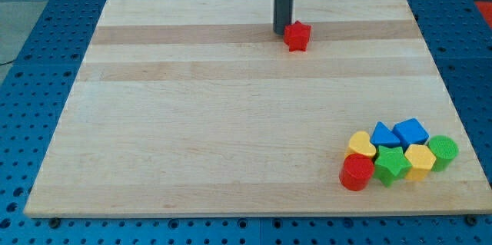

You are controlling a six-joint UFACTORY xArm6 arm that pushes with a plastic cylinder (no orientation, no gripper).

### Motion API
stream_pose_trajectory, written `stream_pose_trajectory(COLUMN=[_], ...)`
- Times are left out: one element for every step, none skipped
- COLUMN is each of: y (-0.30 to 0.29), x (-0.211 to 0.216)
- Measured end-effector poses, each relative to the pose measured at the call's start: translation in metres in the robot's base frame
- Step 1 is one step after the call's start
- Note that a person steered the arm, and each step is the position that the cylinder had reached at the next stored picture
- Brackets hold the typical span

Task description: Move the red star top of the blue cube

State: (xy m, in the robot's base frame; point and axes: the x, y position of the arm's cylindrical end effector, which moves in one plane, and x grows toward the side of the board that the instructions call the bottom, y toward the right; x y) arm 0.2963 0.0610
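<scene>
The red star (297, 36) lies near the view's top, a little right of centre, on the wooden board (231, 122). My tip (283, 31) is at the star's left edge, touching it or nearly so. The blue cube (411, 131) sits far away at the view's bottom right, in a tight cluster of blocks.
Around the blue cube: a blue triangular block (385, 134) to its left, a yellow heart (361, 144), a green star (390, 164), a yellow hexagon (420, 160), a green cylinder (443, 151) and a red cylinder (357, 172). The board's right edge is close to the cluster.
</scene>
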Motion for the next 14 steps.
stream_pose_trajectory(y=[0.033, 0.062, 0.065, 0.061, 0.056, 0.038, 0.007, -0.019, -0.001, 0.020, 0.032, 0.066, 0.093, 0.088], x=[0.016, 0.038, 0.067, 0.093, 0.115, 0.131, 0.127, 0.148, 0.169, 0.175, 0.156, 0.135, 0.133, 0.130])
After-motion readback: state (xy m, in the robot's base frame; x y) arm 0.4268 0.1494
